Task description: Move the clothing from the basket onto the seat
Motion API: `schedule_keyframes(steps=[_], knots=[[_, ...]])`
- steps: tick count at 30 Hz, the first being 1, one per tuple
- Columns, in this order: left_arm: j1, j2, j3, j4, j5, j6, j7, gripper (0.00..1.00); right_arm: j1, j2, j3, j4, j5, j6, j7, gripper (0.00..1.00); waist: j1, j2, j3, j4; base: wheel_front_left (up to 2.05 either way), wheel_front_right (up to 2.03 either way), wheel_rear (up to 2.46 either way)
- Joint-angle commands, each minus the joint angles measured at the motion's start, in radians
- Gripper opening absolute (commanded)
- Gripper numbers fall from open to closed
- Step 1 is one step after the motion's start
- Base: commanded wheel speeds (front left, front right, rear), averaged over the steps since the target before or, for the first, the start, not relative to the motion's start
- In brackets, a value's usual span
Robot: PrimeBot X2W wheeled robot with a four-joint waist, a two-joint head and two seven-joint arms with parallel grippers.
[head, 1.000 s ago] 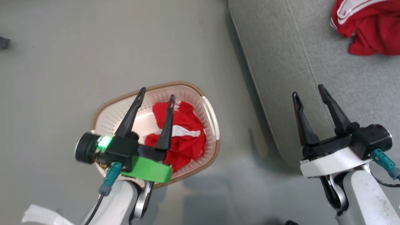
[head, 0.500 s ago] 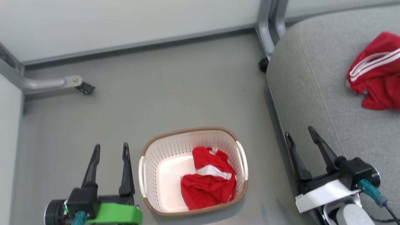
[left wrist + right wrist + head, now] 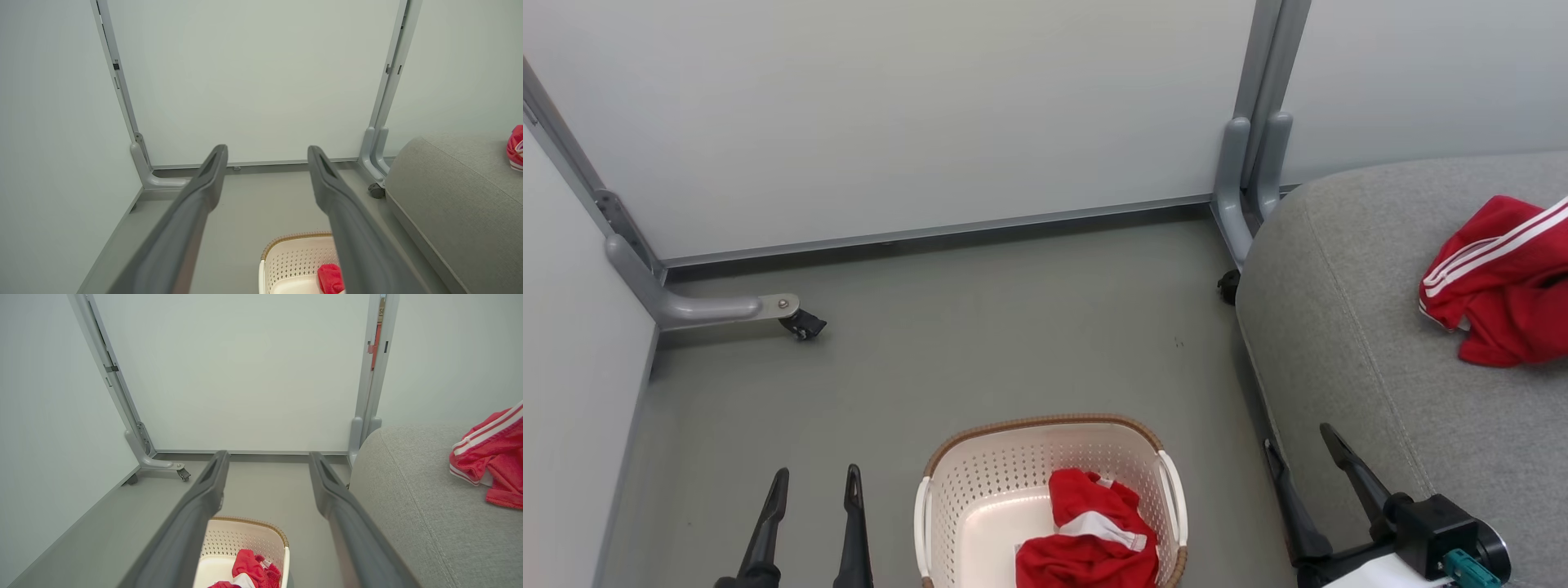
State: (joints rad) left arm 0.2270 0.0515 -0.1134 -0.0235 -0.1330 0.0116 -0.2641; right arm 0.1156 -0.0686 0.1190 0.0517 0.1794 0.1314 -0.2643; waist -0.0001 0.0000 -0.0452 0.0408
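The cream perforated basket (image 3: 980, 498) with a brown rim stands on the grey floor at the bottom middle of the head view, holding one crumpled red garment (image 3: 1094, 539) with white trim. A second red garment (image 3: 1503, 286) with white stripes lies on the light grey seat (image 3: 1347, 343) at the right. My left gripper (image 3: 817, 486) is open over the floor just left of the basket, nothing between its fingers. My right gripper (image 3: 1298, 445) is open at the seat's front edge, right of the basket, also empty. The basket (image 3: 245, 539) and striped garment (image 3: 486, 457) also appear in the right wrist view.
Pale partition walls close off the back and left. A grey metal foot with a castor (image 3: 800, 325) juts onto the floor at the left, and a grey post (image 3: 1250, 188) with a castor stands by the seat's far corner. Bare floor lies beyond the basket.
The head camera has tilted up, so the basket and both grippers now sit lower in view and the walls show. My left gripper went from over the basket to its left side.
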Motion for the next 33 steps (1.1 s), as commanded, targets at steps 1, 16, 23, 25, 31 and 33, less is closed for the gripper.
schedule_keyframes(steps=[1,16,23,25,31,33], knots=[[0.011,-0.001,0.003,-0.004,-0.012,0.007,0.000,1.00,0.016,0.000,-0.008,-0.006,-0.007,-0.001,0.000,1.00,0.0001,0.0000,-0.007,-0.002,0.00,0.00,0.00],[0.023,-0.001,-0.006,-0.006,-0.009,0.021,0.000,1.00,0.031,0.011,-0.046,-0.017,-0.012,-0.001,0.000,1.00,0.0001,0.0000,0.008,-0.006,0.00,0.00,0.00],[0.020,-0.001,-0.008,-0.004,-0.004,0.024,0.000,1.00,0.032,0.013,-0.050,-0.017,-0.014,-0.001,0.000,1.00,0.0001,0.0000,0.012,-0.006,0.00,0.00,0.00],[0.020,-0.001,-0.010,-0.004,-0.005,0.022,0.000,1.00,0.032,0.013,-0.050,-0.018,-0.015,-0.001,0.000,1.00,0.0001,0.0000,0.014,-0.006,0.00,0.00,0.00],[0.015,-0.001,-0.011,-0.004,-0.009,0.022,0.000,1.00,0.033,0.011,-0.052,-0.021,-0.018,-0.001,0.000,1.00,0.0001,0.0000,0.022,-0.005,0.00,0.00,0.00],[0.012,-0.001,-0.013,-0.005,-0.009,0.023,0.000,1.00,0.033,0.010,-0.055,-0.022,-0.018,-0.001,0.000,1.00,0.0001,0.0000,0.026,-0.005,0.00,0.00,0.00]])
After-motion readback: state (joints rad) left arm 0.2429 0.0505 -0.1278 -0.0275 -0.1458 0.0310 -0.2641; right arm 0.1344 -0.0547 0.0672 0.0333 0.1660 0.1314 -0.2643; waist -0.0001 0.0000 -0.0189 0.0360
